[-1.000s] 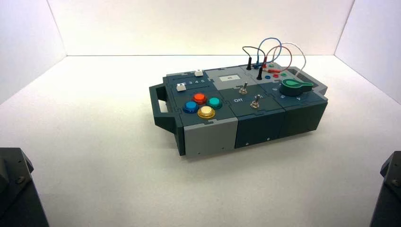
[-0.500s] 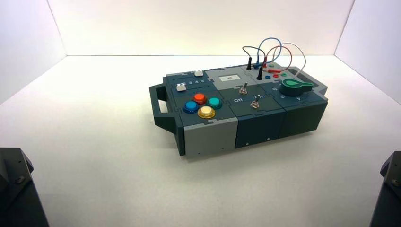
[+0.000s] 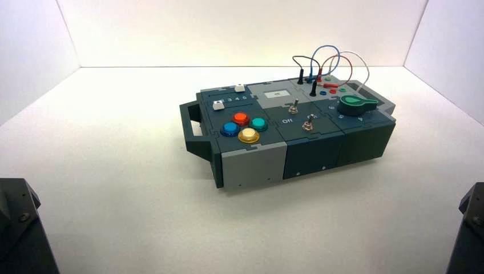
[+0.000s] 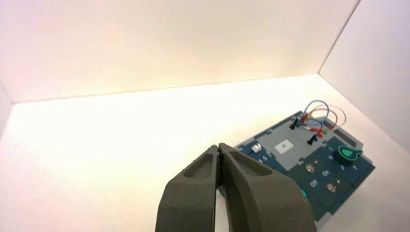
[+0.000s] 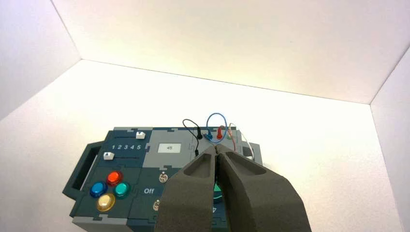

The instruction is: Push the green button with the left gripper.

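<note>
Black left pincer: fingertips meeting, nothing between them; its arm stands at the near left of the bench, well apart from the box. The green button sits on the box's left part, clustered with the red, blue and yellow buttons. Right pincer, likewise closed, is parked at the near right.
</note>
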`<control>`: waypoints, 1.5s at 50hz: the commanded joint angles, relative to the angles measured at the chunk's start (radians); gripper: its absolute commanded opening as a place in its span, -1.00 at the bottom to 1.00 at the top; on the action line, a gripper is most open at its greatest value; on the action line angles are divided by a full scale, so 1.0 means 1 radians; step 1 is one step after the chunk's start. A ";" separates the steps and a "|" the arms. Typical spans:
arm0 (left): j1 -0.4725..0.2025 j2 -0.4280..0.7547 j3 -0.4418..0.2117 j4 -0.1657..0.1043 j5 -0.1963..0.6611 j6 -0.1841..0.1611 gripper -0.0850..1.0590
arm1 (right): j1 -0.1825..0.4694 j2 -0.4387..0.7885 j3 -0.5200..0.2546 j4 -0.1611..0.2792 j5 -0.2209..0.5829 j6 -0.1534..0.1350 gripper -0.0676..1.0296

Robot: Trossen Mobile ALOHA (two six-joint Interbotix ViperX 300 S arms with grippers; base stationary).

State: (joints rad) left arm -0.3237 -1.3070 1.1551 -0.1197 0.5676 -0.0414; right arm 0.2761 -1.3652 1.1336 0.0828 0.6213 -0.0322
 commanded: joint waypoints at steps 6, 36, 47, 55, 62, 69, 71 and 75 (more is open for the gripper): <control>-0.091 0.244 -0.054 -0.067 -0.018 0.000 -0.91 | -0.002 0.008 -0.015 0.003 -0.011 0.002 -0.92; -0.503 0.988 -0.396 -0.069 0.020 0.014 -0.91 | -0.002 0.006 -0.017 0.003 -0.012 0.002 -0.92; -0.600 1.184 -0.503 -0.067 0.097 0.051 -0.91 | -0.002 0.003 -0.017 0.002 -0.012 0.002 -0.92; -0.623 1.273 -0.565 -0.063 0.149 0.067 -0.91 | -0.002 -0.003 -0.017 0.002 -0.012 0.002 -0.92; -0.623 1.316 -0.600 -0.054 0.178 0.078 -0.91 | -0.002 -0.012 -0.017 0.002 -0.012 0.002 -0.92; -0.623 1.333 -0.609 -0.040 0.181 0.080 -0.91 | -0.002 -0.021 -0.017 0.002 -0.014 0.002 -0.92; -0.623 1.339 -0.611 -0.037 0.181 0.081 -0.91 | -0.003 -0.021 -0.015 0.000 -0.014 0.002 -0.92; -0.623 1.351 -0.612 -0.032 0.181 0.083 -0.91 | -0.002 -0.021 -0.017 0.000 -0.014 0.002 -0.92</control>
State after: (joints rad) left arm -0.9434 0.0522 0.5676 -0.1565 0.7517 0.0368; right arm 0.2761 -1.3944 1.1336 0.0828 0.6197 -0.0322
